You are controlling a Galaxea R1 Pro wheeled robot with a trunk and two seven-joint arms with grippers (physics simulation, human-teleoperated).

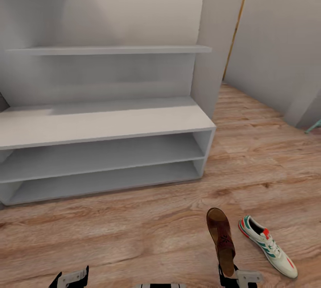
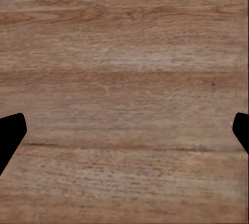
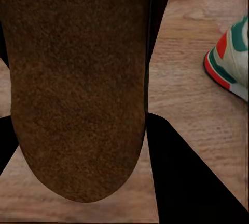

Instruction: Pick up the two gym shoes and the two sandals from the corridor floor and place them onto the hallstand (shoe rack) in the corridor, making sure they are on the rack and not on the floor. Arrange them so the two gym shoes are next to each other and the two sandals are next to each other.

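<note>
While the right gripper [image 1: 228, 274] sits at the near edge of the head view, its fingers are closed on a brown sandal [image 1: 221, 240], which stands off the floor with its long axis pointing away from the robot; the right wrist view shows the dark fingers [image 3: 179, 177] pressed against the sandal's sides. Just right of the sandal, a white gym shoe [image 1: 267, 245] with green stripes lies on the corridor floor [image 1: 133, 230] — apart from the sandal, heel toward the rack, toe toward the robot. At the near left, the left gripper [image 1: 71, 277] hangs over bare planks with its fingers [image 2: 10, 135] spread wide and nothing between them. Farther off stands the hallstand [image 1: 107, 123], a grey two-tier bench with bare tiers and top — one upper shelf [image 1: 111, 50] is mounted above it against the wall
</note>
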